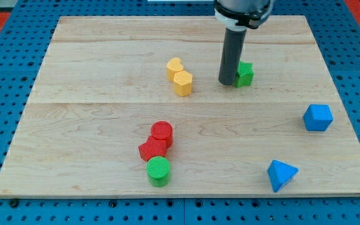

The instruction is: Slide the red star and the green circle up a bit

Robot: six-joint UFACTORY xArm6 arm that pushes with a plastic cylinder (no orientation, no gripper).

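The red star (pixel 150 150) lies at the board's lower middle-left. The green circle (pixel 159 170) sits just below it, touching. A red circle (pixel 162 132) sits just above the star, touching it. My tip (pixel 227 82) is far off at the upper middle-right, right beside the left side of a green star (pixel 245 74), well away from the red star and green circle.
A yellow heart (pixel 175 67) and a yellow hexagon (pixel 183 82) stand together left of my tip. A blue cube (pixel 317 117) is at the right. A blue triangle (pixel 281 174) is at the lower right. The wooden board (pixel 80 94) ends in blue pegboard.
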